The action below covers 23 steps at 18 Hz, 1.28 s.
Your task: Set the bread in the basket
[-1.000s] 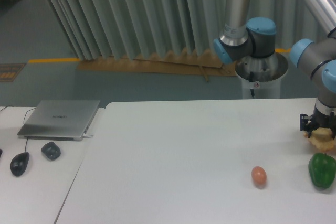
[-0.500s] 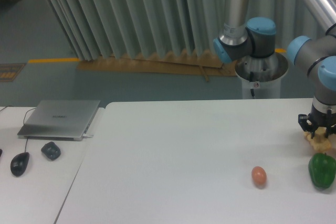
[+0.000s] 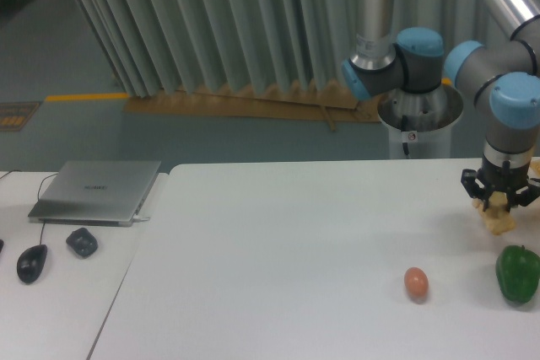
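Observation:
The bread is a pale yellow-tan rough piece at the right side of the white table. My gripper points straight down and is shut on the bread's top, holding it well above the table surface. The bread hangs a little behind and to the left of the green pepper. No basket shows in this view.
A small brown egg lies left of the pepper. On the left table are a closed laptop, a black mouse and a small dark object. The robot's base column stands behind the table.
The gripper has moved left and slightly up, away from the table's right edge, and the bread has come with it. The pepper and egg have not moved.

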Available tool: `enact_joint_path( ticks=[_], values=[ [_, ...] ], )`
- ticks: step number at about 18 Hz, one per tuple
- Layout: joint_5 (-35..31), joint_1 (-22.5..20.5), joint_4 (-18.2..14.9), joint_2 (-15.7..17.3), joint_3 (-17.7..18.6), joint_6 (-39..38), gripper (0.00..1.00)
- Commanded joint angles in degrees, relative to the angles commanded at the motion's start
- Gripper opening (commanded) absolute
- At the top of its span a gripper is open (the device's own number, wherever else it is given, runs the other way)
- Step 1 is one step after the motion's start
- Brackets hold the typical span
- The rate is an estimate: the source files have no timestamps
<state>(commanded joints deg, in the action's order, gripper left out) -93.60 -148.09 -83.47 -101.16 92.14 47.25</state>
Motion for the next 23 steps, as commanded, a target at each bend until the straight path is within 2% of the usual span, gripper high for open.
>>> enact_joint_path(
  ticks=[2,3,7,11,13,14,15,20,23],
  values=[
    [0.0,-0.8,-2.3,0.4,-3.1,4.5,0.43],
    [-0.3,-1.8,-3.1,0.8,-3.5,6.8,0.43],
    [-0.4,-3.8,-3.0,1.1,-3.6,16.7,0.43],
    [-0.4,-8.1,-2.1,1.0,-3.9,28.2,0.43],
    [-0.4,-9.3,2.7,0.1,-4.8,29.5,0.43],
    [-0.2,-9.8,6.5,-1.0,-4.8,29.5,0.43],
    [-0.2,-10.0,8.4,-1.7,-4.8,29.5,0.43],
    [-0.4,-12.0,15.6,-5.1,-4.4,29.5,0.43],
    [-0.3,-12.8,16.2,-5.7,-4.6,29.6,0.43]
  ],
)
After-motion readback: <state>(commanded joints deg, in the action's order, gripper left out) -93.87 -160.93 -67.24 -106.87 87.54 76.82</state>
